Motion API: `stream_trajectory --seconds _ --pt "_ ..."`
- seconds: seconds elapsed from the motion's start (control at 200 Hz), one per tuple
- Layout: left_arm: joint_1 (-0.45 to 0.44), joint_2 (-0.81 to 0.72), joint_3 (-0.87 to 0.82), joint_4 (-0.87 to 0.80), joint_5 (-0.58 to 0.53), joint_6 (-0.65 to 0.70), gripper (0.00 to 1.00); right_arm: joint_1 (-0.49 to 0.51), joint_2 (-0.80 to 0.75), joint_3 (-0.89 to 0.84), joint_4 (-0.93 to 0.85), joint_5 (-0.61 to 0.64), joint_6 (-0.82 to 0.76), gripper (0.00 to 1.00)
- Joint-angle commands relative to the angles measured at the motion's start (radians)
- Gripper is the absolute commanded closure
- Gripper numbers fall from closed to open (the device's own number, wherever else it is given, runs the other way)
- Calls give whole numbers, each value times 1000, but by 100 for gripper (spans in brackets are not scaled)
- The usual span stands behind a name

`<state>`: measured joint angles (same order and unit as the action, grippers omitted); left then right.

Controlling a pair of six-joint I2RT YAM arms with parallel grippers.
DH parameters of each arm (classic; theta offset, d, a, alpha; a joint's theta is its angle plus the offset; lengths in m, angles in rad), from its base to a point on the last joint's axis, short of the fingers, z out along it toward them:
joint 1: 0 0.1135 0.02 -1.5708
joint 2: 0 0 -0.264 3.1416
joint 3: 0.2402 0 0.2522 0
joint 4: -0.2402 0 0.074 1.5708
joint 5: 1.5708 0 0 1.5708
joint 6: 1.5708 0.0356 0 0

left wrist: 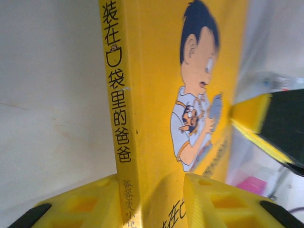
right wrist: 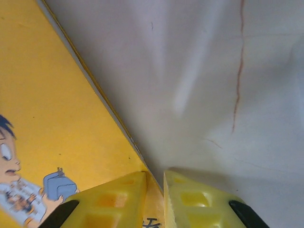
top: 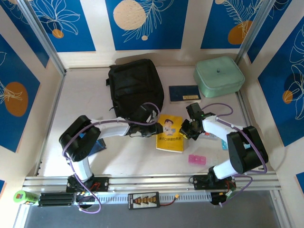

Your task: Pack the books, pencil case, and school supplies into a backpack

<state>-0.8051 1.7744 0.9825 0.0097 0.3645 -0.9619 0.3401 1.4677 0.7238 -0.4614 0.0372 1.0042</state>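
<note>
**Both tools on the yellow paperback, mid-desk**

Yellow paperback lies mid-desk, cartoon cover up, just near-right of the black backpack.

Left tool is at the book's left edge. In the left wrist view its yellow fingers stand part-open either side of the spine end, w/ spine and cover running up btwn them. Can't tell if they press on it.

Right tool is at the book's right edge. In the right wrist view its fingers are almost together, only a slit btwn them, and the cover's edge runs into that slit, so it looks pinched on the paperback.

Backpack lies far-left of centre on the desk. Thin navy book lies just right of it, next to the mint green case in the far-right corner. Pink block sits near-right of the paperback, apart from it.
</note>
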Motion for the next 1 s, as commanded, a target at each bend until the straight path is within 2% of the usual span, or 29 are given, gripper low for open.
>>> stream_trajectory --seconds 0.0,0.255,0.435,0.625,0.705,0.84,0.995 --pt "-9 -29 3 177 123 -30 65 8 -7 -33 -32 -20 18 81" --pt "-13 42 49 142 122 -48 71 5 -29 -41 -22 -30 23 81" --pt "-12 -10 80 48 57 6 86 -10 -81 -51 -21 -29 27 77" --pt "14 -120 117 -63 -36 78 100 -39 -224 -72 34 -52 25 60" --pt "47 -163 127 -75 -61 88 100 -67 -276 -78 72 -102 47 49" --pt "129 -227 132 -49 -74 72 100 -114 -306 -82 218 -263 84 39" --pt "230 -292 124 71 -80 -39 100 -118 -291 -48 395 -394 174 28"
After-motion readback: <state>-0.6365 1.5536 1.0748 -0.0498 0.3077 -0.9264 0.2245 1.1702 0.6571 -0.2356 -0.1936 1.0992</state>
